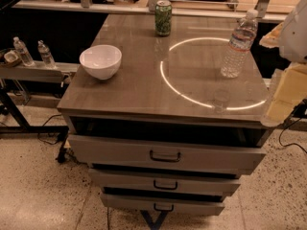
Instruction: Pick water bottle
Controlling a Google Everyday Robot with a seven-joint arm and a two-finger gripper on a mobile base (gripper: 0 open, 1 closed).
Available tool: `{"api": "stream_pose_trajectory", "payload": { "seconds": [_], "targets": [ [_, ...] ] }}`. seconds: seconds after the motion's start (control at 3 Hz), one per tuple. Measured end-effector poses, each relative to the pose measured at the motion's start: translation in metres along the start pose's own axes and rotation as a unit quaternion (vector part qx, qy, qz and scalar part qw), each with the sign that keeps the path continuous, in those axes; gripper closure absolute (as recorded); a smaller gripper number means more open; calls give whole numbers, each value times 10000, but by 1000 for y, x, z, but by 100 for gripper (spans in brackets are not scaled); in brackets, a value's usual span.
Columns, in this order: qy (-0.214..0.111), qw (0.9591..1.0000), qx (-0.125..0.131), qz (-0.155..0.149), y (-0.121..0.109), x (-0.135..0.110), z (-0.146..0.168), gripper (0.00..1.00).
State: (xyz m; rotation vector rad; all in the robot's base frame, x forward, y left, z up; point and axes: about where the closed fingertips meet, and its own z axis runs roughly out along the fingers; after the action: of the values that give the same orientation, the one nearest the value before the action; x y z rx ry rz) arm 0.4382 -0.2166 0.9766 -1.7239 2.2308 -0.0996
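The water bottle (238, 44), a tall clear ribbed plastic bottle with a white cap and a pale label band, is seen upright in the upper right of the frame, near the right edge of the grey cabinet top (134, 87). The gripper (287, 96), taken to be the pale yellowish blocky part at the right edge of the frame, is placed just outside that edge of the top. It is lower in the frame than the bottle and apart from it. It is released, not clenched.

The step in hand is judged to be the approach. The bottle is best reached level from the right and gripped across the ribbed body below the label. So light a bottle is likely to be tipped if nudged near the cap.

That path is not obstructed. The green drinks can (163, 18) is well apart at the back edge, and the white round bowl (100, 61) is far to the left. The two small clear bottles (23, 51) (46, 54) at the upper left are not to be mistaken for it.
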Motion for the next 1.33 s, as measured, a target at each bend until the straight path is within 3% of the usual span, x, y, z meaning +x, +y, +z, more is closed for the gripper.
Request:
{"api": "stream_pose_trajectory", "payload": {
  "seconds": [0.33,1.0,1.33],
  "targets": [
    [0,10000,0,0,0,0,0,0],
    [-474,9982,170,312,-88,43,65,0],
    [-508,9965,444,501,-123,57,82,0]
  ]
}}
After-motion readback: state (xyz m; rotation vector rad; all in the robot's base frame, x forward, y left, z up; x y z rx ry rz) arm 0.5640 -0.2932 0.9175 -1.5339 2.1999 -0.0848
